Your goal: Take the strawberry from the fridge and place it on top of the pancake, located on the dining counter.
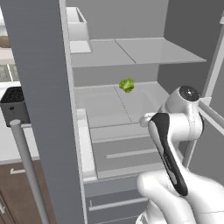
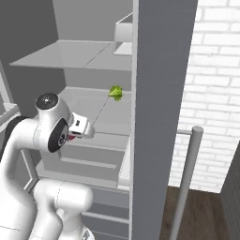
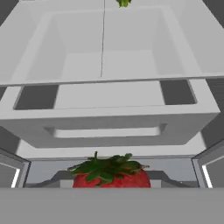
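1. The strawberry point(image 3: 111, 174) sits at 6 o'clock in the hand view, right at the camera, its green cap facing the lens and its red body below. In the right base view a small red patch shows just under the gripper point(image 2: 75, 135). This closeness to the hand suggests that the berry is carried in the jaws.
2. Jaws state: partly closed, apparently gripping the strawberry. The fingertips themselves are hidden, so actual contact cannot be confirmed.
3. The arm point(image 1: 173, 144) is folded back at the elbow, with the hand held level in front of the fridge point(image 1: 39, 87) opening. This posture probably keeps the berry clear of the shelf edges during extraction.
4. The fridge drawer point(image 3: 109, 127) lies directly ahead of the hand, at 12 o'clock from the berry. Its handle slot faces the camera, and it appears shut.
5. The middle shelf point(image 1: 109, 105) extends above and behind the drawer. A green leafy clump point(image 1: 127, 85) rests near its rear, at 11 o'clock from the hand in the left base view, well apart from the gripper.
6. The upper shelf point(image 1: 131, 51) lies further up and back, bare where visible.
7. Judgement: the pick appears complete. Remaining work is withdrawal from the fridge, transport, and placement on the pancake.
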